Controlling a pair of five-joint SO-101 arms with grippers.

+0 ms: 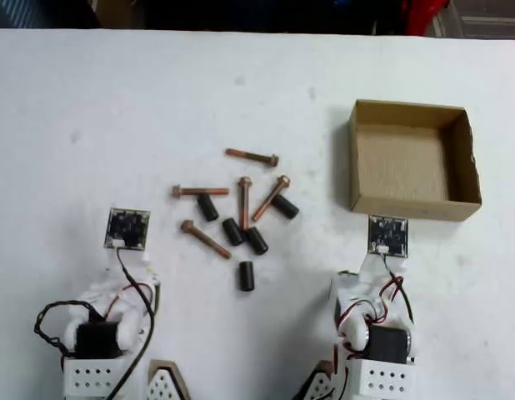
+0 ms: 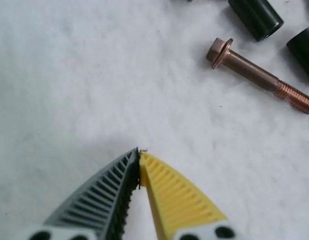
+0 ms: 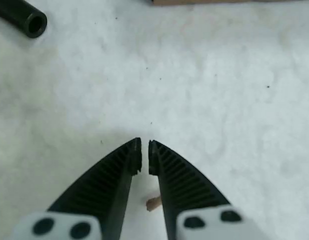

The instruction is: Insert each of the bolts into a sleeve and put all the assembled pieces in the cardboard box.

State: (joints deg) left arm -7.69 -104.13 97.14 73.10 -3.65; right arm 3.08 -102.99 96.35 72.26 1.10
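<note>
Two arms sit at the near edge of the table, and we begin with the left one. The left gripper has its grey and yellow fingers pressed together at the tips, holding nothing, over bare table. Just beyond it lies the nearest bolt, flat on its side, flanged head towards the gripper.

Moving right, the bolts and the sleeves are five of each, loose in a cluster mid-table, with none assembled yet. Some bolts and sleeves touch or nearly touch. A lone sleeve lies apart, nearest the arms.

We judge the bolts to be stiff metal, dense for their size and apt to roll. The smooth shank just behind the head looks the best place to pinch, leaving the threaded end free to enter a sleeve. The sleeves look like hard, light, slick black tubes (also ready to roll away). We would close across the middle of the barrel and keep the open mouth clear.

Further right, the right gripper has its black fingers all but closed, a thin slit between the tips, holding nothing. Beyond it stands the cardboard box, open-topped with nothing inside, well apart from the cluster.
</note>
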